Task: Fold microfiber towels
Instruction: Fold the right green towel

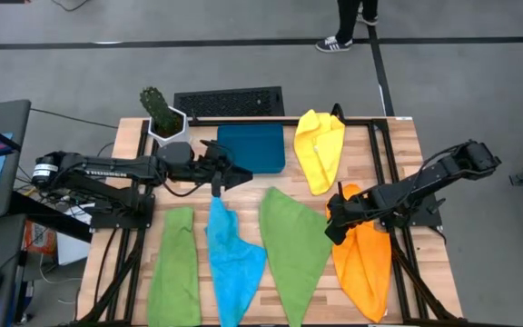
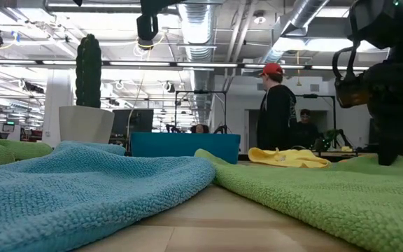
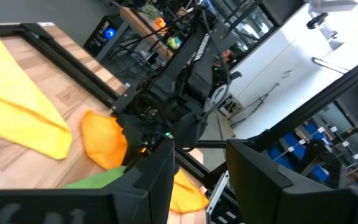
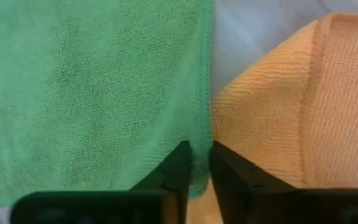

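Down at the right side of the wooden slatted counter (image 1: 398,145), your right claw (image 1: 337,221) sits low over the seam where the wide green microfiber towel (image 1: 293,245) meets the rumpled orange microfiber towel (image 1: 366,259). From the right wrist view its two dark fingers (image 4: 178,171) are drawn nearly together with only a slim gap, straddling the green towel's hemmed edge (image 4: 205,124) right beside the orange cloth; I judge it is pinching that hem, though you cannot be sure the fabric is truly caught. Your left claw (image 1: 230,173) hangs spread and empty above the counter, near the rigid dark teal rectangular tray (image 1: 251,148) and just above the top corner of the sky-blue microfiber towel (image 1: 234,259). A narrower green microfiber towel (image 1: 172,263) lies at the left, and the yellow microfiber towel (image 1: 320,145) rests bunched near the far edge beside the tray. None of the five looks fully folded, so the step in hand appears to be the first grasp of a corner. Next you would need to confirm the pinch holds only one cloth, not the orange neighbour too, then lift gently and carry the edge across.
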### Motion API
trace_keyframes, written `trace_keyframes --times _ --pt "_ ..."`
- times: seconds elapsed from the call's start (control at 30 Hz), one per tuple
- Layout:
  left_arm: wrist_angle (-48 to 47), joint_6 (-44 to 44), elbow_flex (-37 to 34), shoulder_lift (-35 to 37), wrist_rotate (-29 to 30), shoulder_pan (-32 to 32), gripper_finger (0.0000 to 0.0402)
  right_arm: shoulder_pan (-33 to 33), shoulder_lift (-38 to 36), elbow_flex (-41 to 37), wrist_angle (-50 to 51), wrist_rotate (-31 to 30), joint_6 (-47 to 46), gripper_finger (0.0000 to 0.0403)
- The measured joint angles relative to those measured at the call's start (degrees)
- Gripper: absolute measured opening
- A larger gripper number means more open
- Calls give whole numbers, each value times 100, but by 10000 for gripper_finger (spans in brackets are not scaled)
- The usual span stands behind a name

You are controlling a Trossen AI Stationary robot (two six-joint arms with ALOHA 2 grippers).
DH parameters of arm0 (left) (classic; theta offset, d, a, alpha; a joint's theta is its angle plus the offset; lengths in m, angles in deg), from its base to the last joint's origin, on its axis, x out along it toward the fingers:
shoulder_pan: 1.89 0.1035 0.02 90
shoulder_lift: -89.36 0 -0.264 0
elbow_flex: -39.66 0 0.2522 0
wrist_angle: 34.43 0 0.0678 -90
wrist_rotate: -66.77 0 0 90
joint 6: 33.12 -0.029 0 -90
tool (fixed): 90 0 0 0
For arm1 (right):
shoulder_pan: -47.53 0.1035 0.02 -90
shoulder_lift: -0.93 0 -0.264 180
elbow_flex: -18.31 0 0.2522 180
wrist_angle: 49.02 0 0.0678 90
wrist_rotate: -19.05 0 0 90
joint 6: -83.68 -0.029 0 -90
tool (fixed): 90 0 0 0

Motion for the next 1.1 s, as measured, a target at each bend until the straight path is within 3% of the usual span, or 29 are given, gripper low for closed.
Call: trace_keyframes --times 0.2,0.47,0.7,0.9,1.1 --pt "-530 -15 0 -2 256 22 138 0 -29 3 -131 330 0 13" --pt "-873 -90 -1 -650 -21 137 138 0 -29 252 -107 414 106 42" --pt "-864 -563 241 -1808 -512 194 138 0 -29 350 -96 421 149 19" --pt "-1232 -1576 1158 -2866 -897 230 138 0 -29 350 -80 421 149 35" --pt "-2845 -2992 2664 -3821 -785 291 142 4 -29 350 -81 423 149 43"
